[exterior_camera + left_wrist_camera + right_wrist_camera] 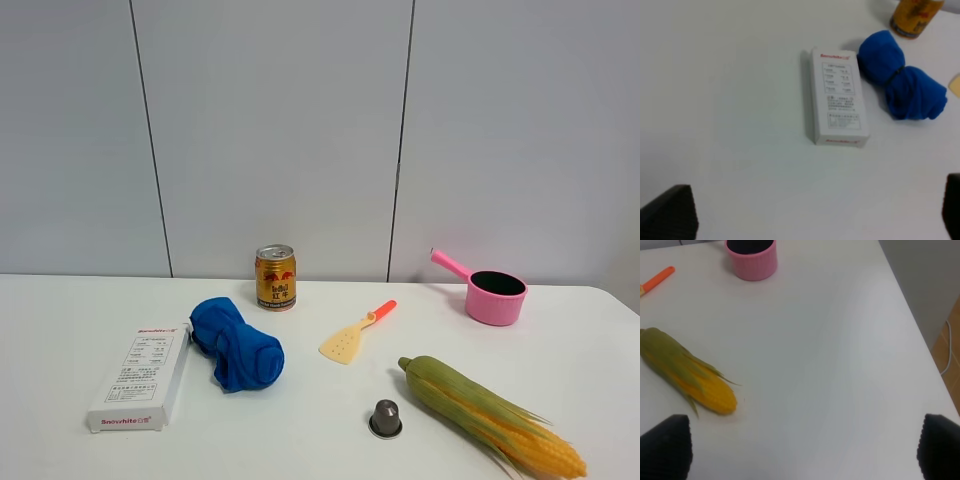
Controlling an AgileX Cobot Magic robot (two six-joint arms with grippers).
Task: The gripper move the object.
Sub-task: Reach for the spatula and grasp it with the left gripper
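Observation:
The spatula point(352, 336) lies flat on the white table point(60, 310) near the middle, its pale yellow blade toward the front and its orange-red handle toward the back right. Its handle tip shows in the right wrist view point(657, 279), and a sliver of blade shows in the left wrist view point(955, 85). Neither arm shows in the high view. My left gripper point(810, 212) is open and empty above the table's left part, near the white box. My right gripper point(802, 447) is open and empty above the right part, near the corn.
A white box point(140, 378), a blue cloth bundle point(236, 345) and a gold can point(275, 278) sit left of the spatula. A pink saucepan point(494, 295), a corn cob point(490, 414) and a small grey capsule point(386, 418) sit to the right. The table's right edge point(920, 325) is close.

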